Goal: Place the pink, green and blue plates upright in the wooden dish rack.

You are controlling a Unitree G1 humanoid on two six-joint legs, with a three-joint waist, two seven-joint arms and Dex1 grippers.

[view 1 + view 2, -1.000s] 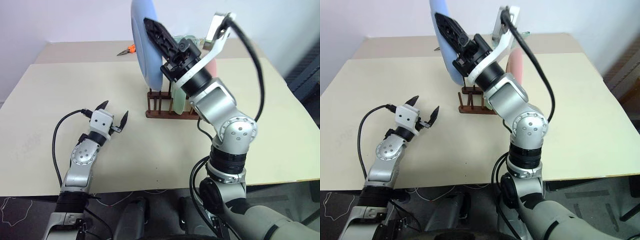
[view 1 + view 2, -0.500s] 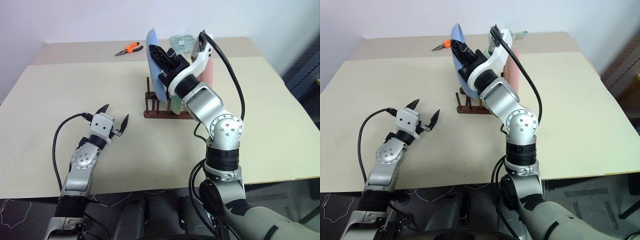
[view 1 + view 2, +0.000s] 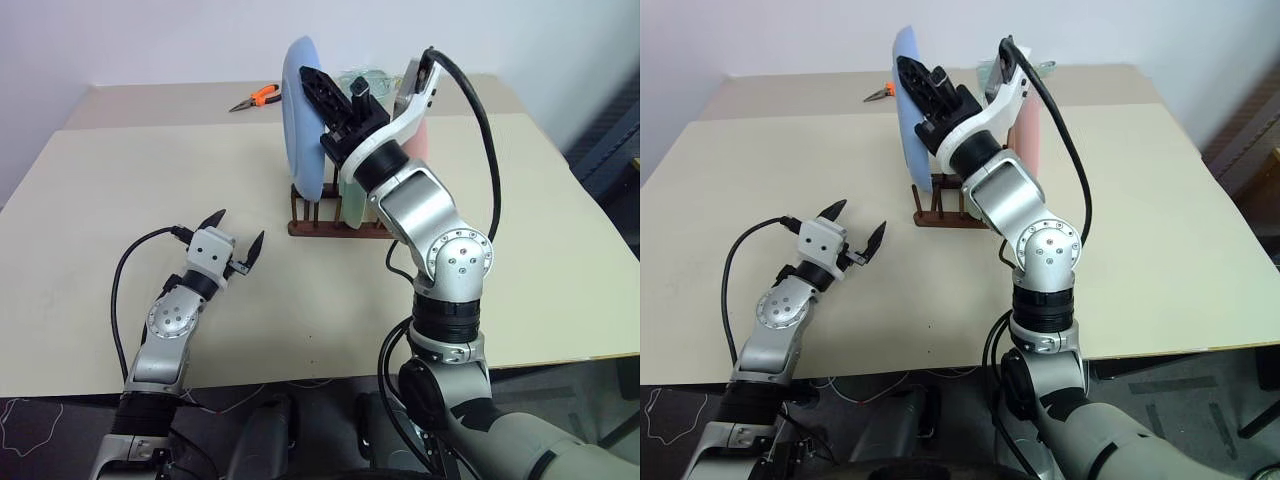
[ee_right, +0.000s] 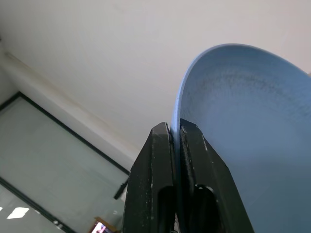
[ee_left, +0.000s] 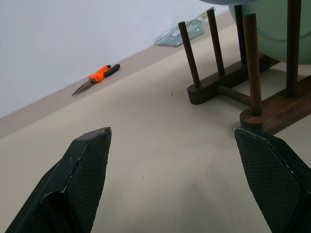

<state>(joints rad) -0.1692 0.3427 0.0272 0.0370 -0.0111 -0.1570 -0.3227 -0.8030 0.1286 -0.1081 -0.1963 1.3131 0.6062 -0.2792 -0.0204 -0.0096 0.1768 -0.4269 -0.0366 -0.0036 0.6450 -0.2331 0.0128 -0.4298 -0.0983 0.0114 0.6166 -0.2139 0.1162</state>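
Observation:
My right gripper (image 3: 322, 92) is shut on the upper rim of the blue plate (image 3: 303, 125) and holds it upright over the left end of the wooden dish rack (image 3: 325, 227). The plate's lower edge hangs by the left-end pegs; I cannot tell whether it touches them. The right wrist view shows the fingers (image 4: 194, 160) pinching the blue rim (image 4: 243, 121). In the rack stand the green plate (image 3: 352, 205) and, beyond it, the pink plate (image 3: 420, 140), partly hidden by the arm. My left gripper (image 3: 238, 228) is open and empty, low over the table, left of the rack.
Orange-handled pliers (image 3: 255, 98) lie at the back left of the table. A clear packet (image 3: 362, 80) lies behind the rack. In the left wrist view the rack's pegs (image 5: 216, 73) stand close ahead. The beige tabletop (image 3: 120, 190) is bare to the left.
The right gripper brought the blue plate down a little over the rack's left end and rolled its wrist, turning the plate. The left gripper stayed where it was, open.

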